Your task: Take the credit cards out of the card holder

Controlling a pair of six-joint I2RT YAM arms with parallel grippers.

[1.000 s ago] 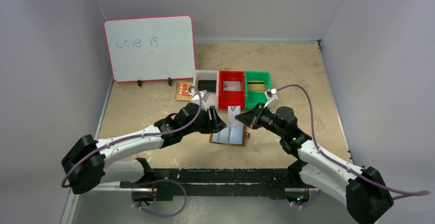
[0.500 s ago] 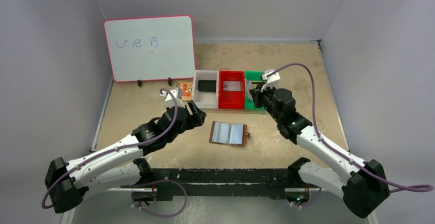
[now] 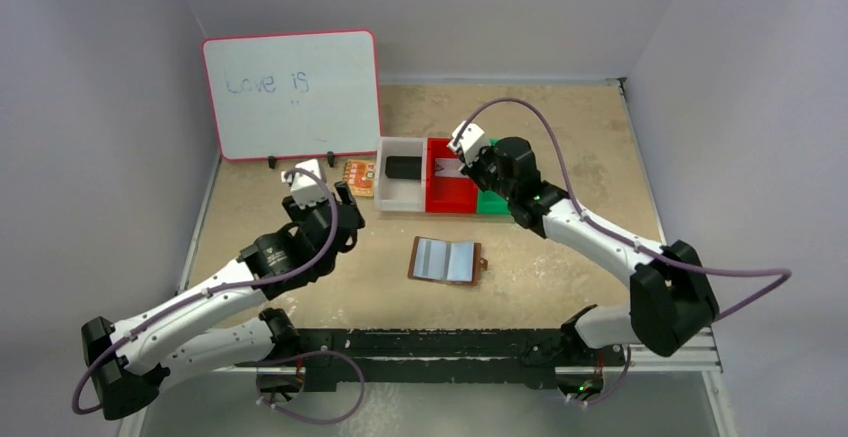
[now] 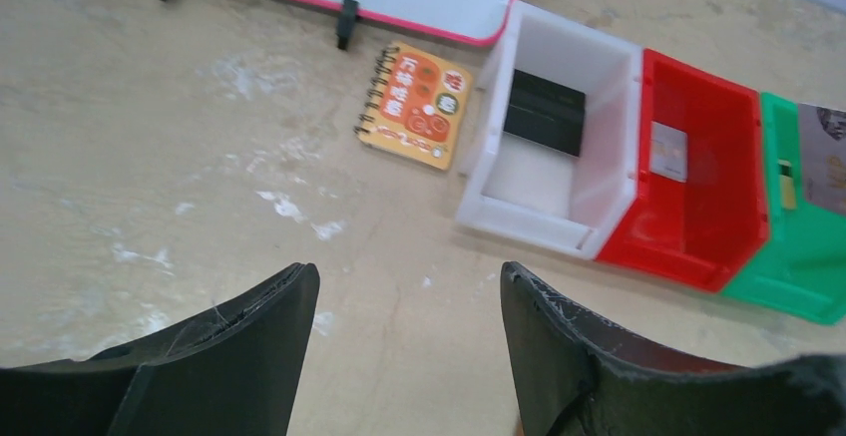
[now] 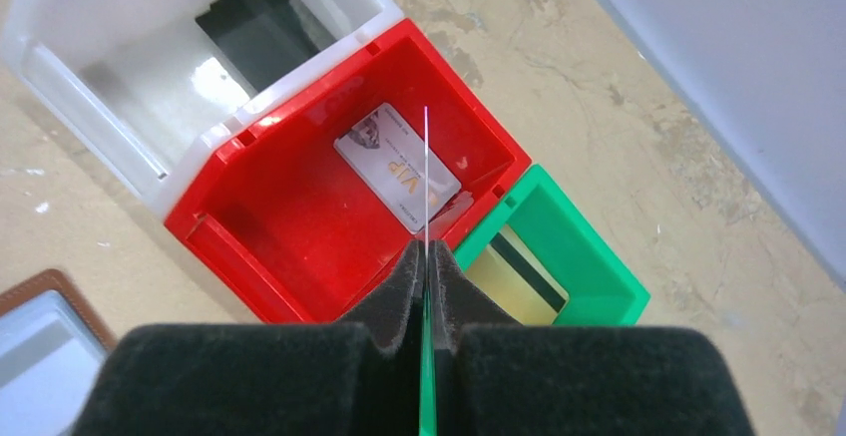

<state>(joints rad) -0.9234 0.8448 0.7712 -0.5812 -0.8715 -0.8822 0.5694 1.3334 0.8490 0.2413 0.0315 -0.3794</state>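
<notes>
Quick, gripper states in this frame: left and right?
Left gripper: open, empty.
Right gripper: shut on a credit card, edge-on above the red bin.

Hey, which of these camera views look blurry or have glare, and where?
Left wrist view: slightly soft all over, print on the orange notepad blurry. Right wrist view: red bin sharp, the right gripper up close out of focus, its credit card only an edge-on line, pale sheen on the white bin floor. Top view: even light, no glare.

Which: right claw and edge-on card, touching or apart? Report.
Touching. Right wrist view: the right claw is shut on the edge-on card.
</notes>
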